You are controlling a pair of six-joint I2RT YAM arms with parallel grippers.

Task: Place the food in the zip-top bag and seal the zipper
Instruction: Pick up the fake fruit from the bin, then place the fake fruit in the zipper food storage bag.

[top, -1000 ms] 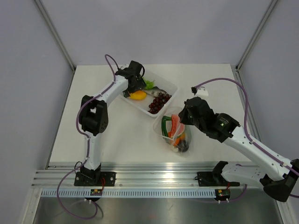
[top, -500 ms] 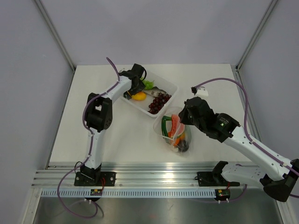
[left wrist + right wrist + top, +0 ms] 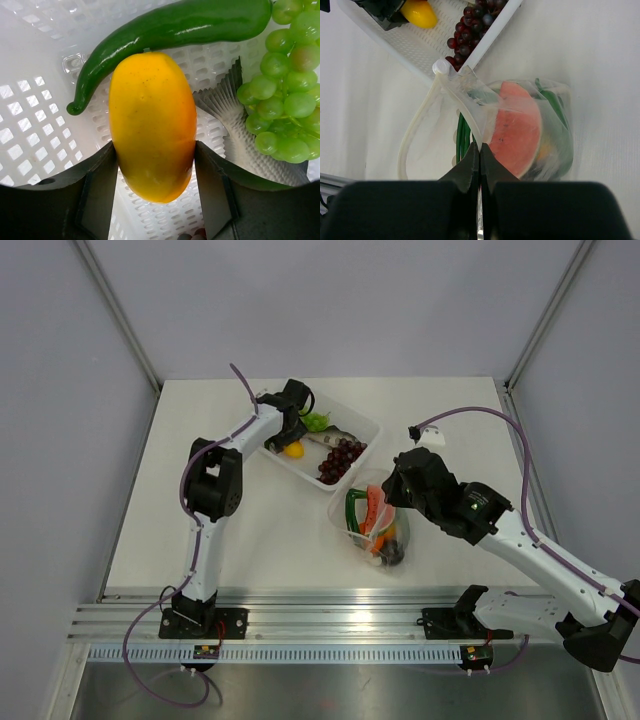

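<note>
Inside the white tray [image 3: 30, 100] the left gripper [image 3: 155, 150] clasps the yellow fruit [image 3: 150, 115] — green pepper [image 3: 175, 25] and green grapes [image 3: 285, 100] crowding it; beside the tray the right gripper [image 3: 479, 150] pinches the zip-top bag [image 3: 465, 90], watermelon slice [image 3: 517, 132] inside.

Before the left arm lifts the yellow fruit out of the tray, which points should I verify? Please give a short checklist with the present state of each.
1. The yellow fruit sits between the left fingers, which seem to touch both its sides: ok.
2. Grip firm enough for lifting: cannot tell.
3. The green pepper lies clear of the fruit: cannot tell; they overlap in the wrist view.
4. The right fingers are shut on the edge of the zip-top bag: ok.
5. Bag mouth wide enough for the fruit: cannot tell.
6. The watermelon slice is inside the bag: ok.
</note>
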